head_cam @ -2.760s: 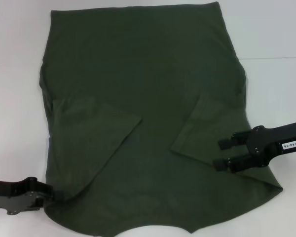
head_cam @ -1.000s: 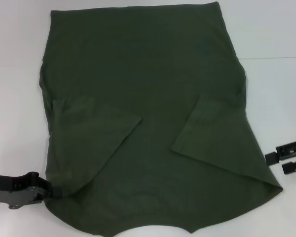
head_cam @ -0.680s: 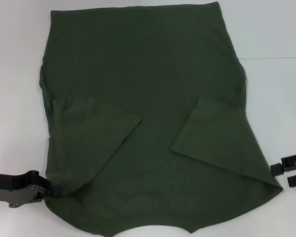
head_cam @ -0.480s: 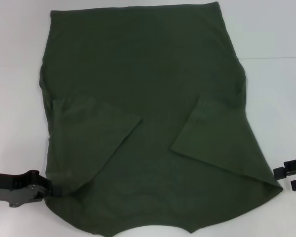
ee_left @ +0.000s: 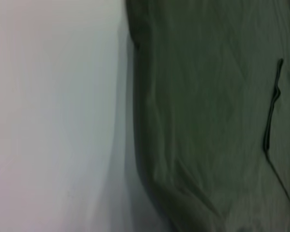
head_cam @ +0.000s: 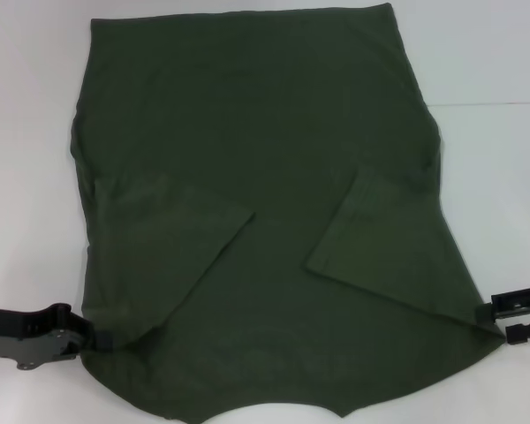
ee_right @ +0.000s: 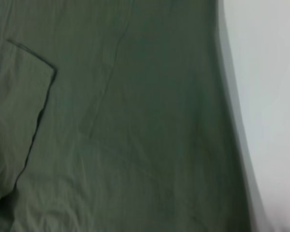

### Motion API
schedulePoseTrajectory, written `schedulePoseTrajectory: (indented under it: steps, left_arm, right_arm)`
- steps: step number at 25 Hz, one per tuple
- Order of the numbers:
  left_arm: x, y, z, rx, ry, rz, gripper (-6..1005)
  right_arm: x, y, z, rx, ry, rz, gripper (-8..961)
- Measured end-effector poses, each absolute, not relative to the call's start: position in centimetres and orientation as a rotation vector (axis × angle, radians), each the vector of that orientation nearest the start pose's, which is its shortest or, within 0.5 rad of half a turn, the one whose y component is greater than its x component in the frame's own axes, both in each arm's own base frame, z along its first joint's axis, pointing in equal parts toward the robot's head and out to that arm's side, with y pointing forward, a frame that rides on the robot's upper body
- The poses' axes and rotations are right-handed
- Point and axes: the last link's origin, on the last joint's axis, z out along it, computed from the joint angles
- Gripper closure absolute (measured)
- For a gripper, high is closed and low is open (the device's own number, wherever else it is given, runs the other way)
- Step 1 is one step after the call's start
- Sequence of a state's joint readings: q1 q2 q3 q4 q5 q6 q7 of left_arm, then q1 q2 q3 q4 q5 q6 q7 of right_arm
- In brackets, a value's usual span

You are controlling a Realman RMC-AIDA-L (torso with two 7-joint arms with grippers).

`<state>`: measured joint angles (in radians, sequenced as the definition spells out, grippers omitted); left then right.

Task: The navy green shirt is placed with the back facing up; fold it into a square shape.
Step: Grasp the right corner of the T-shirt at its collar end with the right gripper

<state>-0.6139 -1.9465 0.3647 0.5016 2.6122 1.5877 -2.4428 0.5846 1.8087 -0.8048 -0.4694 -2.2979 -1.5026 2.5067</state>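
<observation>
Navy green shirt (head_cam: 265, 221) lies flat on the white worktop (head_cam: 486, 62), back side up, filling most of the head view. Nearest the robot, the neckline curve sits at 6 o'clock. At 8 o'clock the left claw (head_cam: 90, 337) meets the shirt's shoulder edge, its fingers pinched narrow on the cloth. At 4 o'clock the right claw (head_cam: 499, 321) sits at the opposite shoulder corner, its two fingers parted with a gap between them. Farther in, both sleeves are folded inward over the body. The straight hem lies farthest away at 12 o'clock.
</observation>
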Motion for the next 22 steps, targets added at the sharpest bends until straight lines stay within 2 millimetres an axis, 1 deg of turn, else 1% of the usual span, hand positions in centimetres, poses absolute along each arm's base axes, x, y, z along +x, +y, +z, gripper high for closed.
schedulePoseTrajectory:
  steps: [5,22]
  left_arm:
    - [-33.0,31.3,2.6,2.178,2.341,0.309,971]
    - [-32.8,31.4,2.7,2.179,2.331,0.316,972]
  right_arm:
    - [34.2,32.8,5.1,-2.101,2.125,0.135,102]
    - [33.8,33.0,4.0,-2.098,2.120,0.196,103]
